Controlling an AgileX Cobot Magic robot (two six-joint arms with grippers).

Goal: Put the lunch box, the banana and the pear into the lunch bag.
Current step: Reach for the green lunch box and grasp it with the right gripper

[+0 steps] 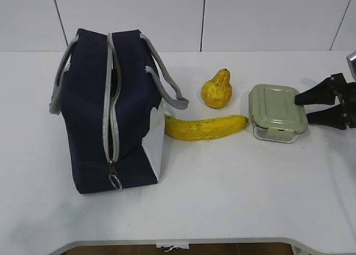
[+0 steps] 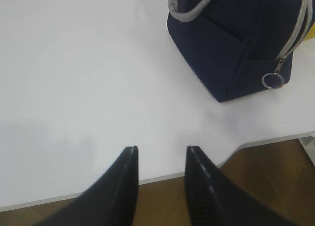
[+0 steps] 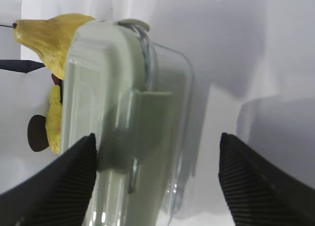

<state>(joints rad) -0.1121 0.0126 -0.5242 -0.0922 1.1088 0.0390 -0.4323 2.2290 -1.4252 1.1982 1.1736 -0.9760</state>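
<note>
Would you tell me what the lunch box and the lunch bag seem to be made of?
Lunch box: clear, glossy base, glass or hard plastic; matte sage-green lid, probably plastic, with snap flaps. Lunch bag: matte navy woven fabric, grey webbing handles, smooth white lower panel.

Slanted front exterior — two close wrist views

— What is the room like?
— A white table (image 1: 233, 199) fills most of the exterior view, smooth and matte, with a rounded front edge.
— And behind it?
— A pale wall (image 1: 261, 16) of flat panels, split by thin dark vertical seams.
— Any floor showing?
— Yes, brown wood-toned floor (image 2: 266, 177) past the table's edge in the left wrist view.
— The light?
— Soft and even, with only faint grey shadows on the tabletop.
</note>
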